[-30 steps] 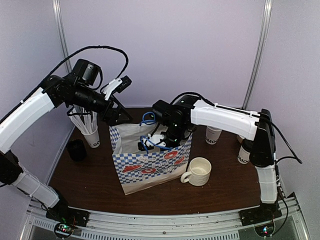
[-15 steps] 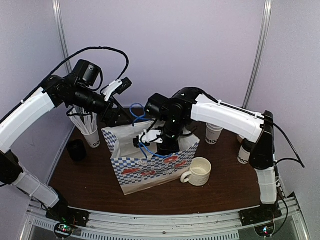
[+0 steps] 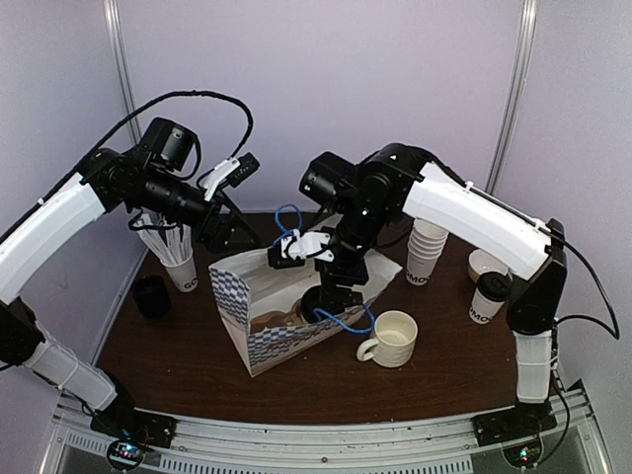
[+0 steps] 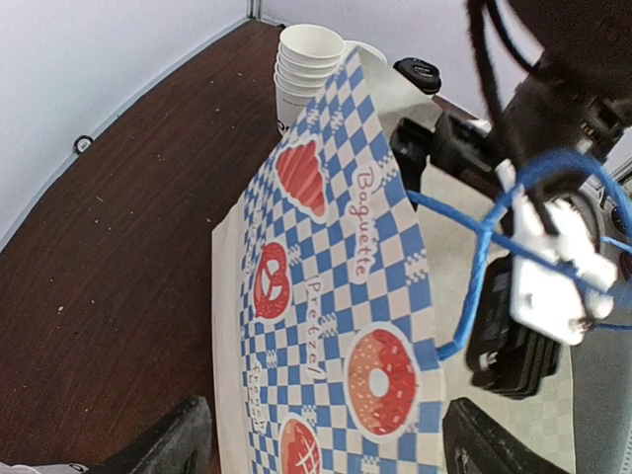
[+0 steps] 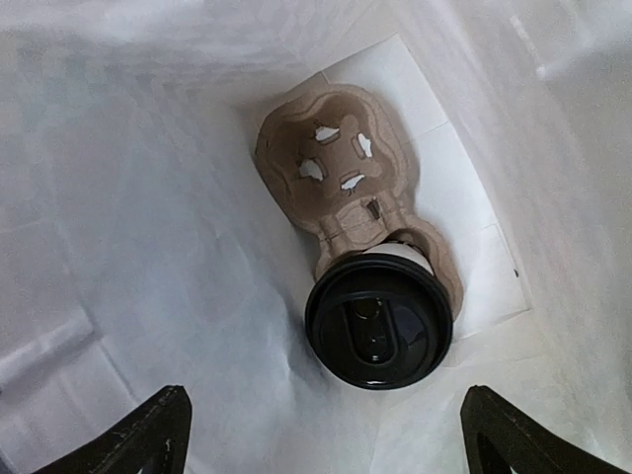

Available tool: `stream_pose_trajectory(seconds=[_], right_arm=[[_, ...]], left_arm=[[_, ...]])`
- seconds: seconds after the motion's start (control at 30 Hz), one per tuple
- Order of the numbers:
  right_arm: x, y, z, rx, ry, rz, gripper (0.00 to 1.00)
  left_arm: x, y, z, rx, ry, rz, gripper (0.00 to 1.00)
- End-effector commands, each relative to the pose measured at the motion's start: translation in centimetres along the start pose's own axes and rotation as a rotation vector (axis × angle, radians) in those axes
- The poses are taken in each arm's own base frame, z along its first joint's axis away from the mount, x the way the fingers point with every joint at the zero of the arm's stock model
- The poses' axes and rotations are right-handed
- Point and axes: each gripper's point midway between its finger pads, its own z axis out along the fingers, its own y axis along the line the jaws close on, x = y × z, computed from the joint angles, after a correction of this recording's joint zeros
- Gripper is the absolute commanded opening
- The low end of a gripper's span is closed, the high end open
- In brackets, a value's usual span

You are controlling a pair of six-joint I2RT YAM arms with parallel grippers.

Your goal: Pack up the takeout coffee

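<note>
One takeout coffee point(image 5: 378, 321), white with a black lid, stands in a brown cardboard carrier point(image 5: 331, 163) at the bottom of the blue-checked paper bag point(image 3: 286, 336); the carrier's other slot is empty. My right gripper point(image 3: 336, 281) hangs open and empty above that cup in the bag's mouth point(image 5: 331, 449), with a blue rope handle point(image 3: 341, 318) looped round it. The second lidded coffee point(image 3: 487, 298) stands on the table at the right, also in the left wrist view point(image 4: 420, 71). My left gripper point(image 3: 229, 235) is open, with nothing between its fingers point(image 4: 168, 444).
A stack of lidless paper cups point(image 3: 425, 252) stands right of the bag. A white handled mug point(image 3: 390, 339) sits in front of it. A cup of straws point(image 3: 178, 262) and a small black object point(image 3: 150, 294) are at the left. Walls close the back and sides.
My right arm has risen and swung back, lifting the gripper from deep in the bag to its mouth. The bag has leaned over and sits lower and wider. My left arm has barely moved.
</note>
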Motion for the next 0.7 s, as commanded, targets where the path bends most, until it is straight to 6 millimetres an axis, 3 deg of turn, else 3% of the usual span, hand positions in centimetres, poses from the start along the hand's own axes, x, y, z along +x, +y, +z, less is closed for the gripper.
stream_pose_trajectory(seconds=[0.0,0.17,0.3,0.47,0.67], right_arm=[[-1.5,0.5,-4.7,0.041,-0.117,-0.031,0.99],[-1.4,0.4,-4.1,0.026,-0.099,-0.033,0.99],[-1.2,0.5,-5.5,0.036,-0.124,-0.042,0.99],[-0.8,-0.2,-10.1,0.078,-0.236,-0.045,0.99],[1.4,-2.0,-16.0,0.103,-0.394,0.052,0.99]], left_arm=[[-1.2,-0.1,0.3,0.023,-0.028,0.018,0.84],[-1.7,-0.3,0.6,0.030,-0.037,0.025,0.83],[-2.5,-0.2,-0.6,-0.009,-0.065,0.038,0.83],[-3.4,1.0,-2.8,-0.140,-0.112,0.052,0.84],[-3.8,1.8,-3.0,-0.188,-0.144,0.030,0.85]])
